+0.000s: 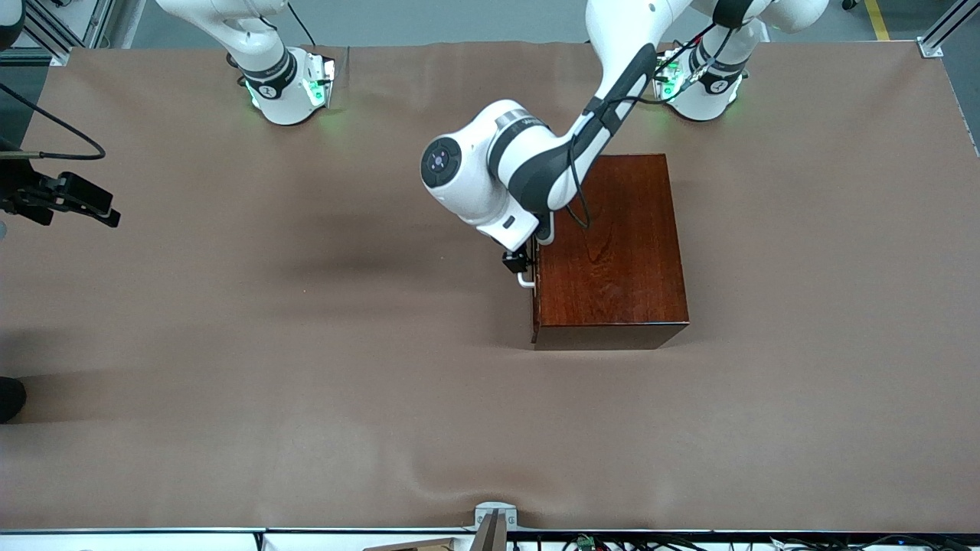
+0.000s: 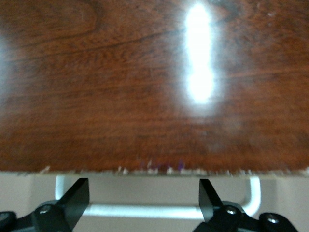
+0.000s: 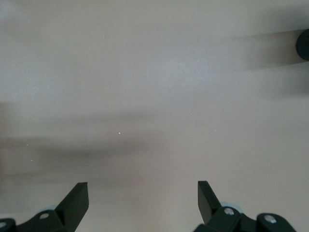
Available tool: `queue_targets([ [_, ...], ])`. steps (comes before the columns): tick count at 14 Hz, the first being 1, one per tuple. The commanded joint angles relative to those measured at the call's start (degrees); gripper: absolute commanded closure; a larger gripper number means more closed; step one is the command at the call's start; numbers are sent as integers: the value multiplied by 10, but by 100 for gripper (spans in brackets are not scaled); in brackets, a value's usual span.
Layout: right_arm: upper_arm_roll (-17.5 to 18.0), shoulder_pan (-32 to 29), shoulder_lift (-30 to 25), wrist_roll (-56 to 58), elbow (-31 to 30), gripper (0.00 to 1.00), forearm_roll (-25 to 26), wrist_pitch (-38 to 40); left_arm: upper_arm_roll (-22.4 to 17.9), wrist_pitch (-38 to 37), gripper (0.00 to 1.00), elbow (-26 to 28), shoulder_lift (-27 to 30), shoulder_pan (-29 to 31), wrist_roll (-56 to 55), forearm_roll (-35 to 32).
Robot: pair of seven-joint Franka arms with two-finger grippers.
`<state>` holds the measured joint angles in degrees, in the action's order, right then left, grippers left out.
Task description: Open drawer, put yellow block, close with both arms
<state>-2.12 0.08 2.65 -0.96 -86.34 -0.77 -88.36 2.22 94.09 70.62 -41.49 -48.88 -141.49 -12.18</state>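
The glossy reddish-brown box (image 1: 612,245) stands mid-table with its drawer pushed in. Only the drawer's pale front (image 2: 159,191) and white bar handle (image 1: 526,282) show at the side facing the right arm's end. My left gripper (image 1: 519,264) hangs right at that handle. In the left wrist view my left gripper (image 2: 144,186) is open, and the handle (image 2: 164,211) runs across between its black fingers with nothing clamped. My right gripper (image 3: 143,193) is open and empty over bare table. The yellow block is out of view.
Brown cloth (image 1: 306,383) covers the whole table. My black right gripper with its cable hangs at the edge of the right arm's end. A dark round object (image 1: 9,398) lies at that same edge, nearer the camera.
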Motion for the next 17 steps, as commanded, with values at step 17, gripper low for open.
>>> queue_targets([
  [17, 6, -10, -8, -4, -5, 0, -3, -5, 2, 52, 0, 6, 200, 307, 450, 102],
])
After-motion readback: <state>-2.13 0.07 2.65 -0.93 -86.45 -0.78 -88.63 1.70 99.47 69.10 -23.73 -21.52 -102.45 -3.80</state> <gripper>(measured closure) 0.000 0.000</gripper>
